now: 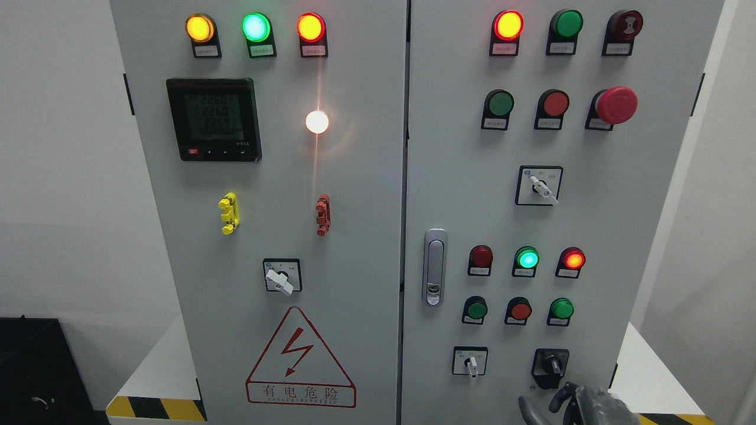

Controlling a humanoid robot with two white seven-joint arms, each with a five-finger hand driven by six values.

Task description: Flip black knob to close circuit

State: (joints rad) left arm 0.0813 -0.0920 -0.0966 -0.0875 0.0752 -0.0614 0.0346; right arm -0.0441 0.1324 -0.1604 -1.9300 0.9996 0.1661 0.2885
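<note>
1. Black knob [551, 367] sits low on the right cabinet door [590, 177], lower right of frame, just right of the small white-handled selector switch [471, 362].
2. One robot hand [576, 404] shows at the bottom edge, right of centre, directly under the knob. Its arm isn't visible enough to say which side it enters from, so I'm not calling it left or right.
3. Fingers [561, 396]: dark, pointing up toward the knob, apparently not wrapped on anything. Mostly cropped by the frame edge, so can't tell if spread or curled.
4. No contact yet that I can see: fingertips are just below the knob's black plate, a small gap between.
5. No second hand anywhere in frame.
6. Status call: approach nearly done. Grasp and the flip itself both still to do, task early.
</note>
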